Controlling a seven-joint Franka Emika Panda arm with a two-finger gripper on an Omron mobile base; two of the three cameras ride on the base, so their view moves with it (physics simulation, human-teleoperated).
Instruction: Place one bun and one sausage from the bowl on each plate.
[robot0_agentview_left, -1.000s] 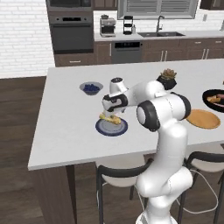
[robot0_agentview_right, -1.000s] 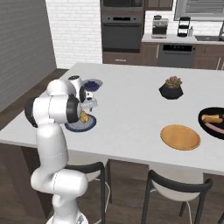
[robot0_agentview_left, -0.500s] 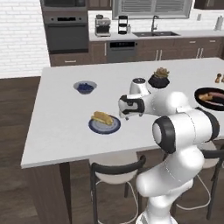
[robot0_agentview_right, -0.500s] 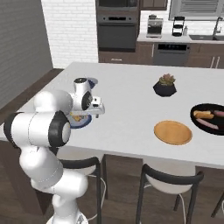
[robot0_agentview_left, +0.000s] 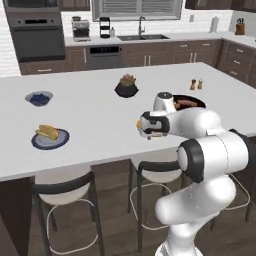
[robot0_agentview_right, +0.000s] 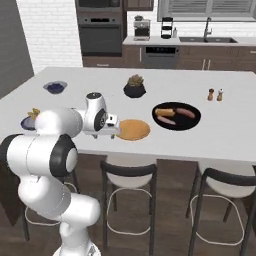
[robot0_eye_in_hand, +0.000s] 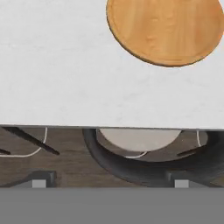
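Right base view has the gripper (robot0_agentview_right: 116, 131) low over the near part of the white counter (robot0_agentview_right: 225, 135), just left of the orange plate (robot0_agentview_right: 133, 129); its tips are too small to make out, so I cannot tell how wide the jaws stand or whether they hold anything. The orange plate lies bare near the front edge. Right of it and a little farther back sits the black bowl (robot0_agentview_right: 195, 121), with a bun (robot0_agentview_right: 165, 112) on its left side and sausages (robot0_agentview_right: 186, 113) beside that (the exact count is hard to read). The blue plate (robot0_agentview_right: 25, 123) is far off at the left end of the counter, mostly behind the arm, with a bit of yellow food showing above it.

From the left base view the blue plate (robot0_agentview_left: 50, 139) shows clearly at the left, carrying a bun (robot0_agentview_left: 48, 131); whether a sausage lies with it cannot be told. The bowl (robot0_agentview_left: 197, 103) peeks out behind the arm's wrist, a sausage (robot0_agentview_left: 186, 104) visible inside. A plant pot (robot0_agentview_left: 126, 88) stands mid-counter, a small bowl of berries (robot0_agentview_left: 39, 98) at far left, and two shakers (robot0_agentview_left: 196, 84) toward the right rear.

Hand view looks straight down on the counter's front edge: the orange plate (robot0_eye_in_hand: 166, 28) at upper right, bare, and below the edge a dark stool (robot0_eye_in_hand: 144, 162) with a pale seat over a wood floor.
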